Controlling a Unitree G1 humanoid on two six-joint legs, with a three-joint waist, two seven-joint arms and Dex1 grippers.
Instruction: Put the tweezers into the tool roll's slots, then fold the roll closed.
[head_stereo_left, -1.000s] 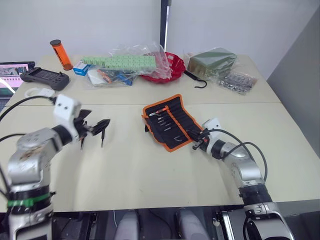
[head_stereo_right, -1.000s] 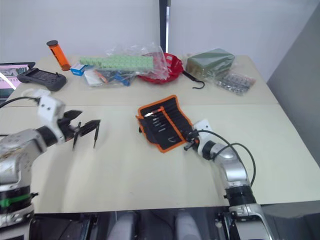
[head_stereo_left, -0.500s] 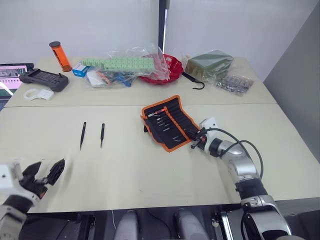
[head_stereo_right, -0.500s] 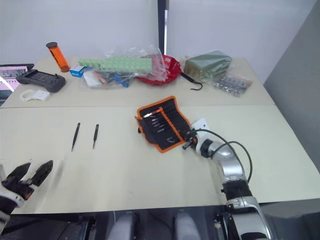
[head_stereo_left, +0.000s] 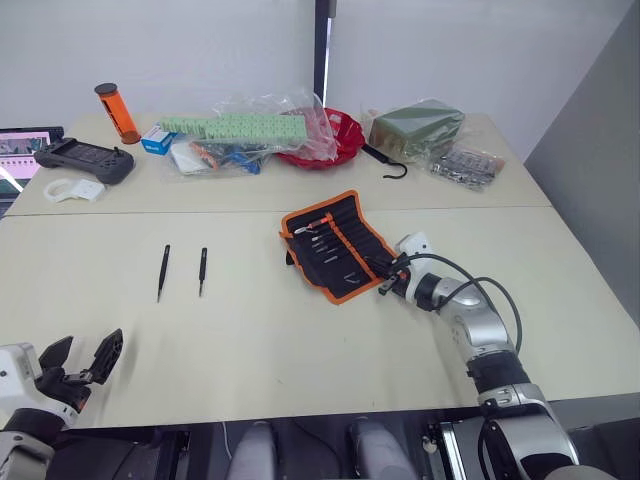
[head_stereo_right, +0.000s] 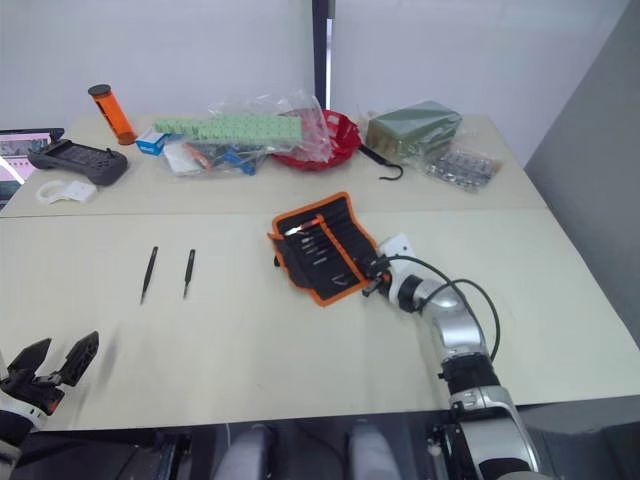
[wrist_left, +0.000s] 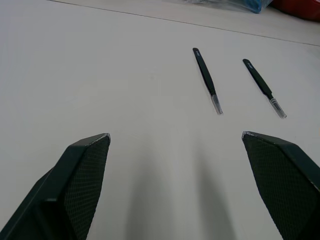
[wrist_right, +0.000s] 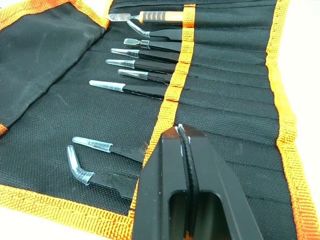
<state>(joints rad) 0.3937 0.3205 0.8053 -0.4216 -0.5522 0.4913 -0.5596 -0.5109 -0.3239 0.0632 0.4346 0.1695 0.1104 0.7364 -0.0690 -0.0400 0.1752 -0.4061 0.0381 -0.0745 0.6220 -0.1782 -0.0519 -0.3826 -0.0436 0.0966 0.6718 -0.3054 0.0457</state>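
The black fabric tool roll with orange binding lies open mid-table, several tweezers in its slots, and the right gripper, fingers pressed together and empty, rests at its near-right edge. Two slim black tweezers lie loose toward the table's left edge, while the left gripper hovers wide open and empty by the near-left corner.

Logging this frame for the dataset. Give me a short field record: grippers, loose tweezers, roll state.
left gripper: open, empty, low near the table's front edge
right gripper: shut, empty, over the tool roll's slots
loose tweezers: two, tweezer and tweezer, side by side on the table, apart from the roll
tool roll: open flat, unfolded, several tools already in slots
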